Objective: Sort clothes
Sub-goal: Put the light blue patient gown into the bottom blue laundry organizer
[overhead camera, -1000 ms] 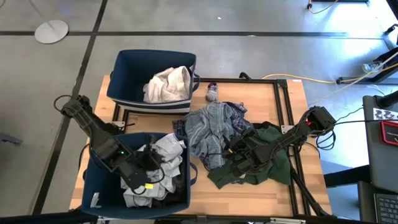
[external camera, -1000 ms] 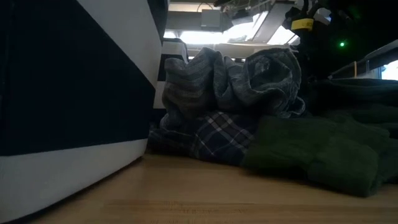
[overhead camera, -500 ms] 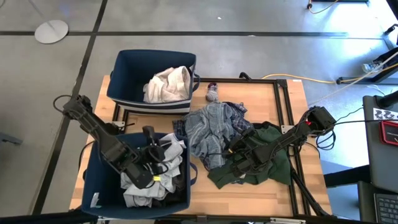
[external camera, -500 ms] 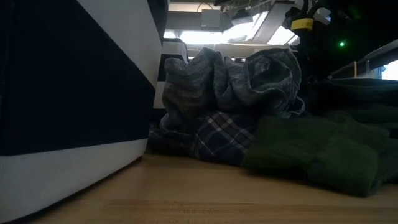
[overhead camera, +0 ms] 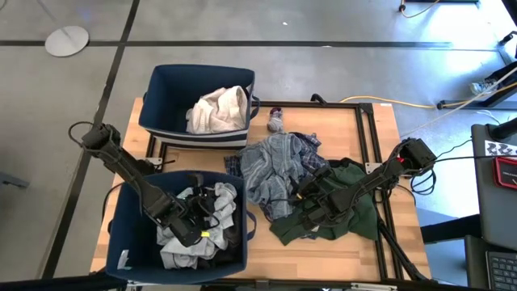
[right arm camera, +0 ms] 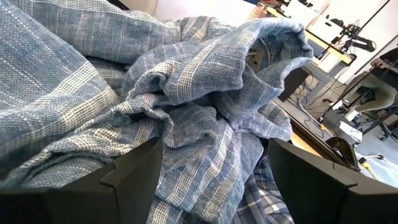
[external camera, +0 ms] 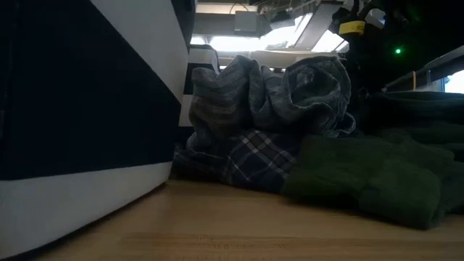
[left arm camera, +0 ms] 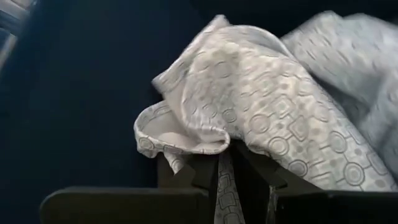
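Cream garments and patterned white cloth you've binned; your left gripper grips that cloth. Striped shirt, plaid, green remain mid-desk before your open right gripper.

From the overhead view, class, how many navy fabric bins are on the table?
2. One bin sits at the table's far left, holding cream clothes; the other bin sits at the near left.

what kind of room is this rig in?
Probably a robotics lab or workshop, not a home: bare grey concrete floor with dark lines, a yellow cable trailing across it, and a light wooden table bearing two navy fabric bins.
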Available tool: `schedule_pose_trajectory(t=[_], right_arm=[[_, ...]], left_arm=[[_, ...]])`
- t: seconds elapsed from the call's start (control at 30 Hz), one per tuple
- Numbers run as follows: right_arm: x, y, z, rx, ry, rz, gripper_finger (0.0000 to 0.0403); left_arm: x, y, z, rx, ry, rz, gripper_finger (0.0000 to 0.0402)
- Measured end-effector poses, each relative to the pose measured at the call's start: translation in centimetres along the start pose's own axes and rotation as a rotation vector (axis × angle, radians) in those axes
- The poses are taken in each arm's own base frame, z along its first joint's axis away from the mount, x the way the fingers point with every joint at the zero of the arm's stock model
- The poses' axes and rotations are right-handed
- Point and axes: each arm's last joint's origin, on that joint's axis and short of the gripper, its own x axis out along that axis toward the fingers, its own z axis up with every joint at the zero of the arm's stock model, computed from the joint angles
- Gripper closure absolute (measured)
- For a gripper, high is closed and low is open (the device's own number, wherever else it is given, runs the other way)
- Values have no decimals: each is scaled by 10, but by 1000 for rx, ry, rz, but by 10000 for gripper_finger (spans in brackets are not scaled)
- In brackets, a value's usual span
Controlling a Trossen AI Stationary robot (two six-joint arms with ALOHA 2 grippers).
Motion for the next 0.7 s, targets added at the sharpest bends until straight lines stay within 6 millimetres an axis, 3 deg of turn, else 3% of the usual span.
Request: schedule_pose_trajectory(t=[0.4,0.57,0.7], right_arm=[[0,0,0,0,0,0,111],[0,0,0,0,0,0,111],[0,0,0,0,0,0,111]], left_arm=[[25,-23,-39,-63,35,-124,361],[24,-24,-39,-46,42,-146,361],[19,-22,-26,-13,29,-178,361]])
